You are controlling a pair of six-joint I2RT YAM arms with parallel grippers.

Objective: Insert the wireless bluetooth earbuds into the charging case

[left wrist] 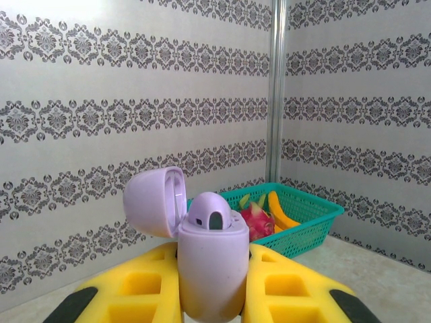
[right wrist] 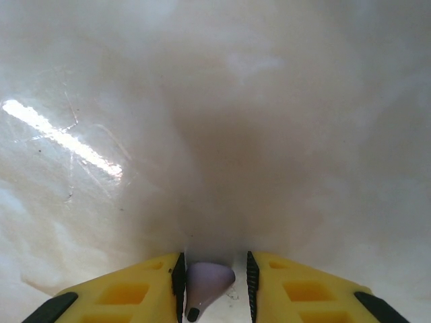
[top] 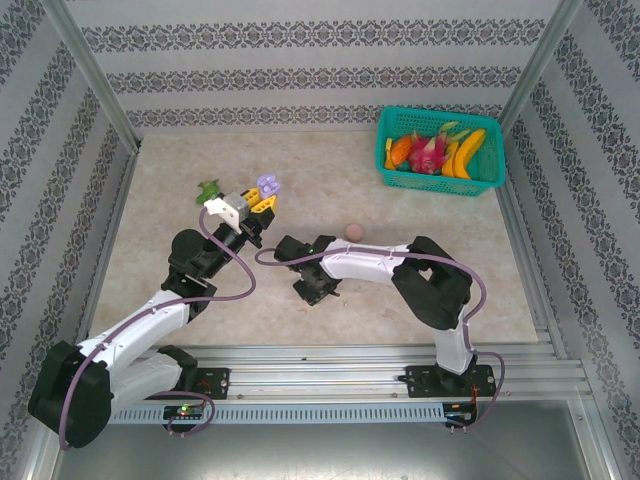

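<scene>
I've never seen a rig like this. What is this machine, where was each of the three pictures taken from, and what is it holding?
These are two robot arms bolted at the near edge of a table, each ending in a two-finger gripper. The overhead picture looks down from above and behind them. The other two come from small cameras on the wrists, so the yellow fingers at the bottom of those pictures are the robot's own.

The left gripper holds a purple charging case upright with its lid flipped open. The right gripper is down close to the table, with a tiny purple earbud between its fingers.

On the table lie a small round pink object and, at the far right, a teal basket of fruit. A green thing by the left wrist is too small to identify.
</scene>
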